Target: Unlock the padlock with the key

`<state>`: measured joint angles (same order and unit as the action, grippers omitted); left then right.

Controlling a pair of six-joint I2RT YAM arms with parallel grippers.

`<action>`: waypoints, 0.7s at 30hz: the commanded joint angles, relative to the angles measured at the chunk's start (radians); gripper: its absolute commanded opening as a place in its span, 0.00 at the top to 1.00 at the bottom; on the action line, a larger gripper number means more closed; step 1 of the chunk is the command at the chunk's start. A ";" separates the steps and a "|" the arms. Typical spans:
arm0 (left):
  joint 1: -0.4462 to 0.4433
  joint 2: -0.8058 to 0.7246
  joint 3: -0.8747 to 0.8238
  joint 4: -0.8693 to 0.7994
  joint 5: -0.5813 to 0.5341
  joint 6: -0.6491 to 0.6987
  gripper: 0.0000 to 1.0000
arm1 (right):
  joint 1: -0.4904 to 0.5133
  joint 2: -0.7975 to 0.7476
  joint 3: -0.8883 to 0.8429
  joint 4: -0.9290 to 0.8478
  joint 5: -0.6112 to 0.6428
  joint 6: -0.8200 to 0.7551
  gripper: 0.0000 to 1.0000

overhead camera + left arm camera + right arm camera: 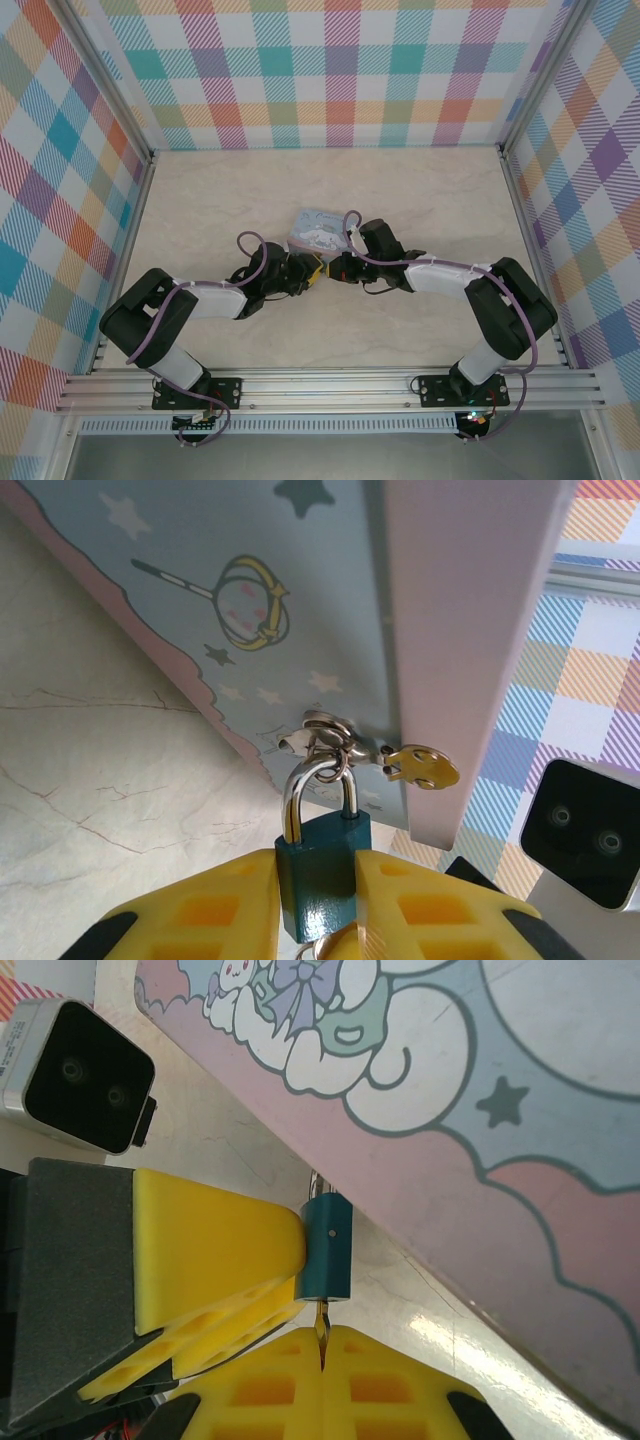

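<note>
the padlock (322, 875) is hooked through the clasp (325, 730) of the tin (280, 580), its blue body pinched in the left hand (318, 880). beside the tin, the right hand (322, 1345) is closed tight on the key (320, 1318), whose tip meets the padlock's base.

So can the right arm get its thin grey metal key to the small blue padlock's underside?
Likely yes: the right end effector's key touches the padlock's bare underside; the left end effector clamps only its sides.

The padlock (322, 880) is glossy blue metal with a polished silvery shackle (298, 798); the key (321, 1322) is dull metal. Fingers (215, 910) are matt yellow plastic, the tin (250, 560) smooth printed metal, the table (90, 780) glossy, marble-veined.
</note>
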<state>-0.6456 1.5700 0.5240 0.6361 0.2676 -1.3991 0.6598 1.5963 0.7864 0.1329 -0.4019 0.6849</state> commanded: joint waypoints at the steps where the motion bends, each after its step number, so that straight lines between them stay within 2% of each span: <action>1: -0.008 0.008 -0.005 0.060 -0.027 -0.023 0.76 | 0.002 0.009 -0.001 0.048 -0.047 0.018 1.00; 15: -0.020 0.052 0.005 0.103 -0.010 -0.049 0.75 | 0.001 0.013 0.004 0.059 -0.058 0.044 1.00; 21: -0.022 0.062 0.010 0.105 -0.008 -0.050 0.68 | 0.001 0.012 0.007 0.053 -0.053 0.045 1.00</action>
<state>-0.6525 1.6150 0.5240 0.6891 0.2676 -1.4410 0.6548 1.6073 0.7864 0.1337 -0.4099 0.7258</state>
